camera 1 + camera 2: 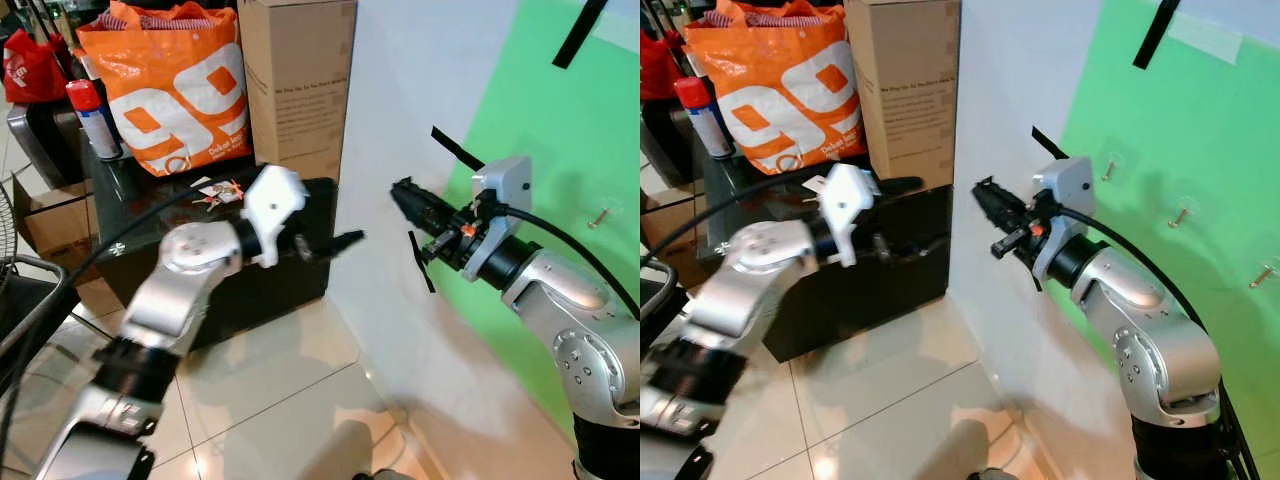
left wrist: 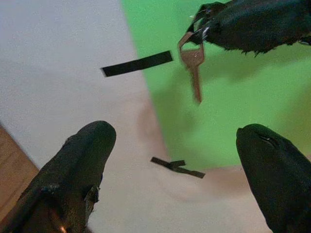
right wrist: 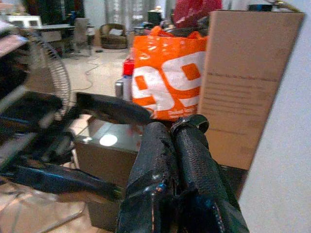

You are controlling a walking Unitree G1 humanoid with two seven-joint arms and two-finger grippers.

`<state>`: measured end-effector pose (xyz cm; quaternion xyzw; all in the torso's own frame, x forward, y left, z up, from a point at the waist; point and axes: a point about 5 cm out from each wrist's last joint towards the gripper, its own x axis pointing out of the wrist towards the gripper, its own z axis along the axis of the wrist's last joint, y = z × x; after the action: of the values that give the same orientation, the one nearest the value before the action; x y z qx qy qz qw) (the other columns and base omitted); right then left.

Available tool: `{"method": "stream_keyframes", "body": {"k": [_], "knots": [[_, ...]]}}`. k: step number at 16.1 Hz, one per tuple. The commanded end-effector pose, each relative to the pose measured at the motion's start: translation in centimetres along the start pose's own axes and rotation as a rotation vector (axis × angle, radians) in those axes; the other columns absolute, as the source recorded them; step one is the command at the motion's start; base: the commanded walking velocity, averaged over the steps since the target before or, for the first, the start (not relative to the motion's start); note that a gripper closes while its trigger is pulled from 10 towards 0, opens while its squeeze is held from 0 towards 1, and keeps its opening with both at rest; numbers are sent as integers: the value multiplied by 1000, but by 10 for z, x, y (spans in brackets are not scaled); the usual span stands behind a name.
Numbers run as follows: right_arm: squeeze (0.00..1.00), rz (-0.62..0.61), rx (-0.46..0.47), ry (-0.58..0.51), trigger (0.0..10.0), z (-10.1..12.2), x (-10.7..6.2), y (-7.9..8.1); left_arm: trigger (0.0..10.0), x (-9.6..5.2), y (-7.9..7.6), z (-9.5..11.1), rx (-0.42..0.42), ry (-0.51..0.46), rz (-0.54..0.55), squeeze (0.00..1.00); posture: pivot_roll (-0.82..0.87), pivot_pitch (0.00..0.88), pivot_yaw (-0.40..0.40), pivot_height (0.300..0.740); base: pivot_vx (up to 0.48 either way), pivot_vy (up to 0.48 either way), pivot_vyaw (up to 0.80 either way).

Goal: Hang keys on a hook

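My right gripper (image 1: 402, 190) is raised in front of the white and green wall, shut on the ring of a brass key (image 2: 193, 65) that dangles below its fingers. Its two black fingers (image 3: 187, 145) are pressed together. My left gripper (image 2: 175, 138) is open and empty, held out from the black cabinet and pointing at the right gripper and the key. Small metal hooks (image 1: 1180, 214) stick out of the green wall (image 1: 560, 130), to the right of and behind the right gripper. Another small bunch of keys (image 1: 216, 193) lies on the cabinet top.
A black cabinet (image 1: 260, 285) on the left carries an orange bag (image 1: 170, 85), a cardboard box (image 1: 300, 80) and a spray can (image 1: 95, 118). Black tape strips (image 1: 455, 148) mark the wall. A fan (image 3: 46, 80) stands further left. Tiled floor (image 1: 290, 400) lies below.
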<state>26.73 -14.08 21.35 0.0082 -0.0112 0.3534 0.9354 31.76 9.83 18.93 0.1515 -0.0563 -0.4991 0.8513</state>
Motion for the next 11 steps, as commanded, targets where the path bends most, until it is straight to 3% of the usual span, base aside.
{"method": "stream_keyframes", "body": {"k": [1, 5, 11], "knots": [[0, 23, -15, -20, 10000, 4, -3, 2, 10000, 3, 1, 2, 29, 4, -16, 0, -53, 0, -20, 740, 0, 0, 0], [0, 143, -21, -20, 10000, 7, -8, 15, 10000, 19, 6, 7, 32, -36, -47, 0, -60, 0, -24, 740, 0, 0, 0], [0, 183, -22, -20, 10000, 7, -9, 20, 10000, 36, -18, 6, 58, -63, -181, 0, -63, 0, -25, 740, 0, 0, 0]]}}
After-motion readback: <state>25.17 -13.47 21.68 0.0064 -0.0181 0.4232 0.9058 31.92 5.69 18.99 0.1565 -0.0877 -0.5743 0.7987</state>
